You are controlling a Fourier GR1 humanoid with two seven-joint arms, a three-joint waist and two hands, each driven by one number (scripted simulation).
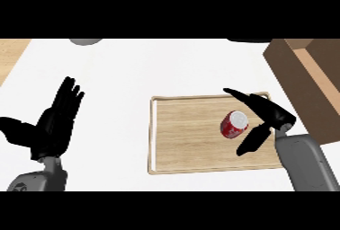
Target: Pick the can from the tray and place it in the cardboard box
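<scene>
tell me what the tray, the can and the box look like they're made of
Tray: pale wood, matte, faint grain lines and a raised rim.
Can: probably metal, glossy red side, silvery top.
Box: looks like cardboard, flat brown, plain unprinted walls.

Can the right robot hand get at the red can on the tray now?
Probably yes. The right robot hand is open right beside the red can on the wooden tray, fingers above it and thumb below, and nothing lies between them.

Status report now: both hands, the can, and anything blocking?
Left hand open, resting at the view's left. Right hand open around the can, not closed. Can upright on tray. Cardboard box at right, nothing between.
</scene>
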